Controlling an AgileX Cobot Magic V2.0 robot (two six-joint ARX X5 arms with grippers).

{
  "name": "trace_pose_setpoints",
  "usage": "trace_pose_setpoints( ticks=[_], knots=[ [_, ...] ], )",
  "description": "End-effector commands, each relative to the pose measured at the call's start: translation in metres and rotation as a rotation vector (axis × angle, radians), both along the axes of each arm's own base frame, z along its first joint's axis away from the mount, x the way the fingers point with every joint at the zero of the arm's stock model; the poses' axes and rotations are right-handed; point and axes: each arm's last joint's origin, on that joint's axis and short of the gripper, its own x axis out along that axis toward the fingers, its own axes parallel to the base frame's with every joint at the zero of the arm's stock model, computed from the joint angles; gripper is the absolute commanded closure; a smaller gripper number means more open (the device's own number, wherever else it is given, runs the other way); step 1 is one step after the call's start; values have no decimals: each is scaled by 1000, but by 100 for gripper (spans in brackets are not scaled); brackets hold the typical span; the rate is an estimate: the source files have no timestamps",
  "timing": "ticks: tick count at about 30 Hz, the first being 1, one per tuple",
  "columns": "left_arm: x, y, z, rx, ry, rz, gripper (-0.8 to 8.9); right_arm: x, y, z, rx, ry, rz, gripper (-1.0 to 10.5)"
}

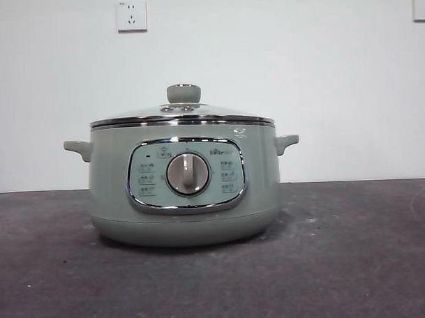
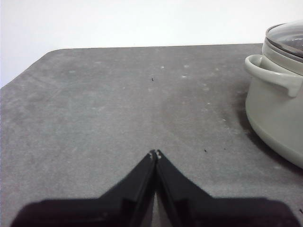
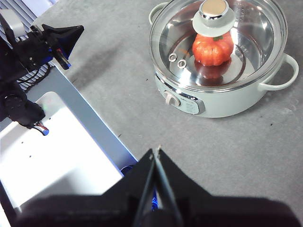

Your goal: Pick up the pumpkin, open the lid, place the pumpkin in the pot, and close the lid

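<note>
The small orange ribbed toy pumpkin (image 3: 212, 48) was seen inside the large round sage-green electric pot (image 1: 185, 184), under the clear glass lid with chrome rim and green knob (image 3: 218, 45), which sat closed on the rim. All steps were judged done; probably only withdrawal remained. The left hand (image 2: 155, 153) and the right hand (image 3: 155, 150) were held shut and empty, well apart from the pot above the grey desk (image 2: 109, 109).
</note>
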Motion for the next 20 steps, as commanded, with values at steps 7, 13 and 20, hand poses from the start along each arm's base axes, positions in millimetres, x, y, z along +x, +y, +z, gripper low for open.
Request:
trace_pose_setpoints(
  ticks=[7, 13, 20],
  knots=[
    [1, 0, -5, -7, 11, 3, 817, -1, 0, 0, 2, -2, -3, 948],
    [1, 0, -5, -7, 11, 3, 817, -5, -14, 8, 9, -140, -3, 947],
    [1, 0, -5, -7, 11, 3, 817, -20, -44, 20, 217, -411, -201, 947]
  ],
)
